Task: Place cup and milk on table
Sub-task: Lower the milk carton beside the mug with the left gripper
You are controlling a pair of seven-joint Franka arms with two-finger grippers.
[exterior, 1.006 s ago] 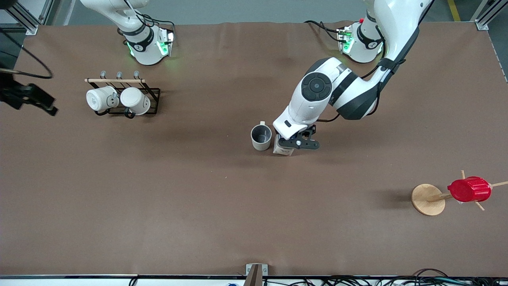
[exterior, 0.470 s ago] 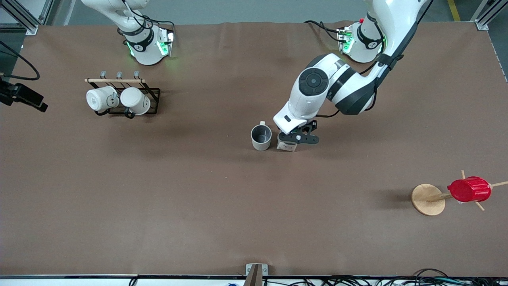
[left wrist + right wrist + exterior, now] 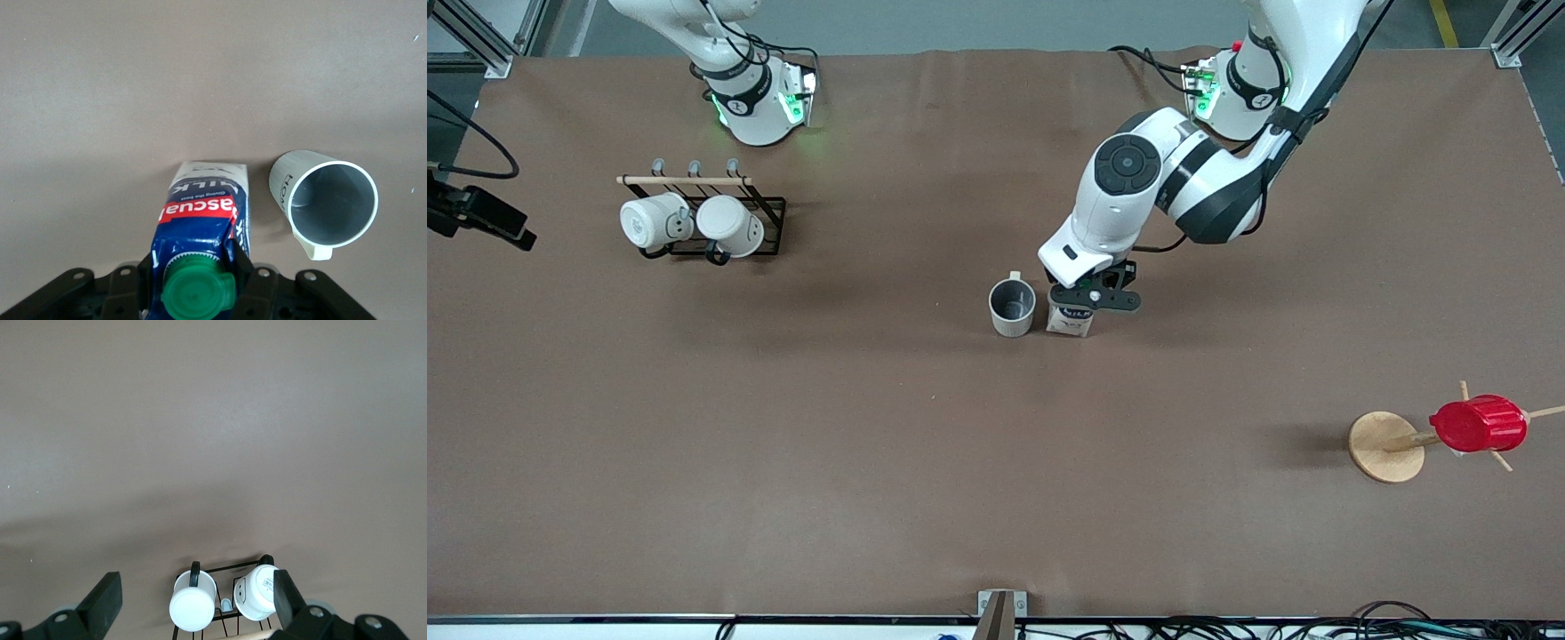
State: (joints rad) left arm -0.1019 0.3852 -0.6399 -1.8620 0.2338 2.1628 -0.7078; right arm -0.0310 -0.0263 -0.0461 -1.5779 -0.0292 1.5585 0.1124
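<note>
The milk [image 3: 1069, 322], a blue and white carton with a green cap and red label, stands upright on the brown table [image 3: 871, 444] near its middle. It also shows in the left wrist view [image 3: 200, 213]. The off-white cup [image 3: 1012, 308] with a grey inside stands upright right beside it, toward the right arm's end, apart from the carton; the left wrist view shows it too [image 3: 330, 200]. My left gripper [image 3: 1092, 299] is shut on the carton's top, its fingers [image 3: 247, 270] pressed against both sides. My right gripper [image 3: 195, 587] is open and empty, high over the mug rack.
A black wire rack [image 3: 769, 227] holds two patterned white mugs [image 3: 729, 224] near the right arm's base. A round wooden disc stand [image 3: 1385, 446] with a red ribbed cup [image 3: 1478, 424] on a peg stands toward the left arm's end, nearer the front camera.
The left gripper has drawn back a little toward its base with the milk, and more of the carton's side now shows. The right gripper shifted slightly toward the table's edge.
</note>
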